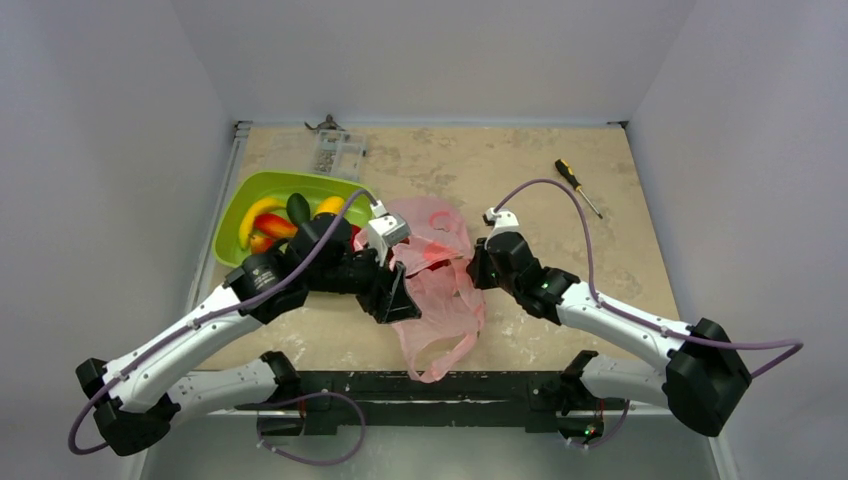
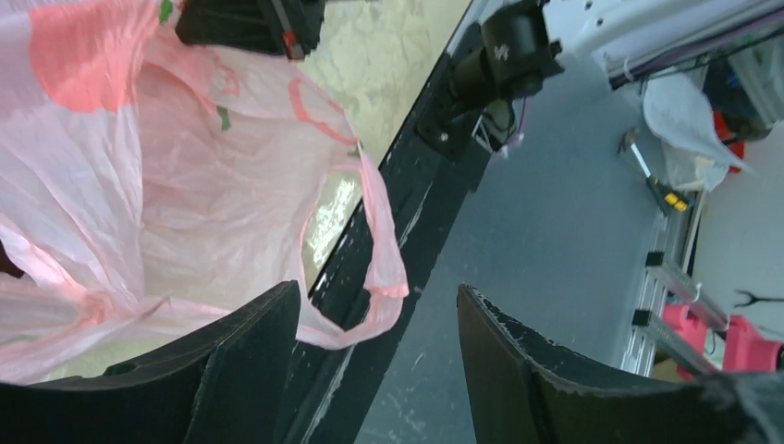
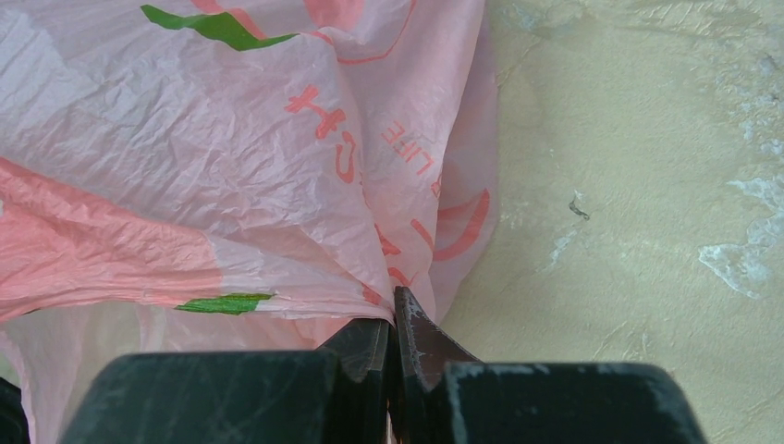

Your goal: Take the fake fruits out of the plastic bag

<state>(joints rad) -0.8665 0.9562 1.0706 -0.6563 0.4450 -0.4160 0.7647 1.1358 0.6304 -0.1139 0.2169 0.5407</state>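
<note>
Nearest to me, one handle loop (image 2: pixel 385 265) of the plastic bag (image 1: pixel 445 300) hangs past the near edge of the table (image 1: pixel 534 327), over the black rail where the arm bases are bolted. The rest of the bag lies crumpled on the tabletop, just beyond that edge and about midway across.

My left gripper (image 2: pixel 377 290) sits at the bag's near-left side. Its fingers (image 2: pixel 245 365) are wide apart and hold nothing. In the left wrist view the hanging loop falls in the gap between them, and I can't tell whether it touches either one.

My right gripper (image 3: pixel 393 319) is at the bag's right edge, with its fingers pressed together on a fold of the thin plastic. From there, bare tabletop runs right of the bag to the table's side edge. That is the widest open stretch I have.

Left of the bag and just beyond it sits a green tray (image 1: pixel 228 225), close to the table's left edge. My left arm lies across its near-right corner. The fake fruits I can see are in that tray: a banana (image 1: pixel 252 218), a red fruit (image 1: pixel 277 226), a dark green fruit (image 1: pixel 298 207) and an orange fruit (image 1: pixel 330 205). A red patch shows on the bag, and I can't tell whether it is print or a fruit inside.

Beyond the bag to the right, well apart from it, lies a screwdriver (image 1: pixel 578 187). A clear plastic piece (image 1: pixel 335 152) rests near the far edge, beyond the tray.
</note>
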